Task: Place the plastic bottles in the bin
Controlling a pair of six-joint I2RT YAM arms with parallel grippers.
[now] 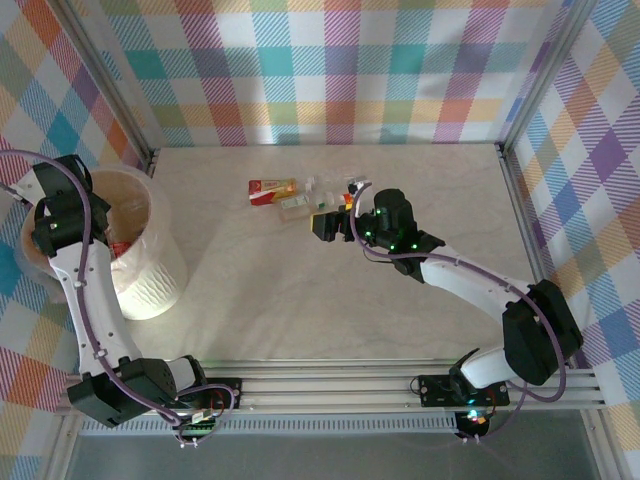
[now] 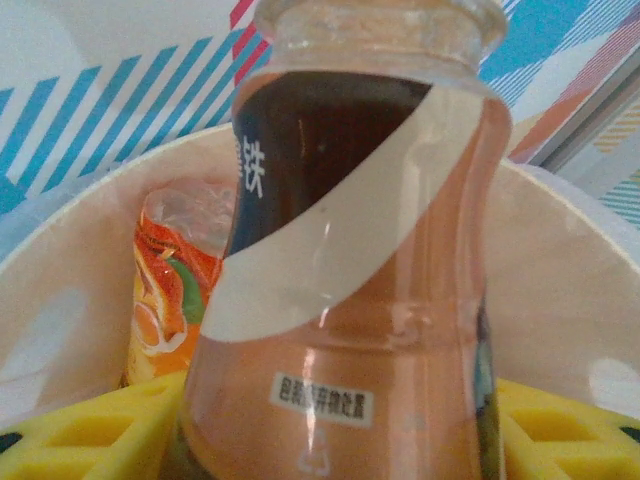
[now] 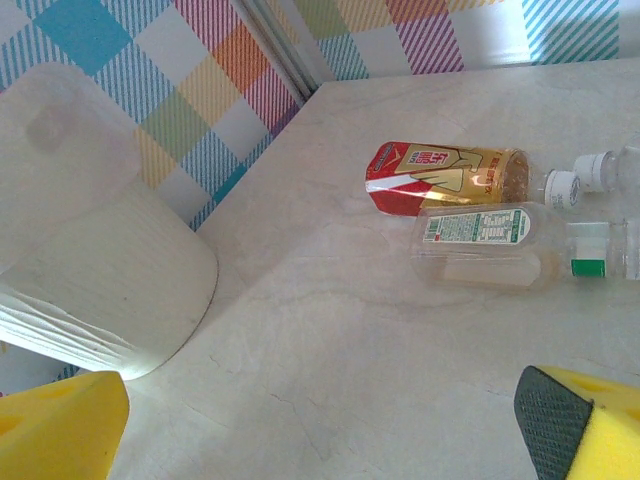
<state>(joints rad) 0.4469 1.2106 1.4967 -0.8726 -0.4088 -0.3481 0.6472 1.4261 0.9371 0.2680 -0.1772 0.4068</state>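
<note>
My left gripper (image 2: 330,450) hangs over the bin (image 2: 60,300), opening to let go of a clear plastic bottle (image 2: 350,300) with a dark and white label; yellow fingers (image 2: 80,430) flank its base. An orange-labelled bottle (image 2: 175,280) lies inside the bin. In the top view the left gripper (image 1: 105,215) is above the bin (image 1: 150,285). My right gripper (image 3: 320,430) is open above bare table, nothing between its fingers. Ahead of it lie a red-and-gold bottle (image 3: 445,175) and a clear bottle with a green-printed label (image 3: 500,245). These bottles (image 1: 272,189) lie just left of the right gripper (image 1: 325,225).
More clear bottles with white caps (image 3: 600,165) lie at the right of the group. The bin's white ribbed wall (image 3: 100,280) stands at the table's left. Checkered walls and metal rails (image 1: 520,210) enclose the table.
</note>
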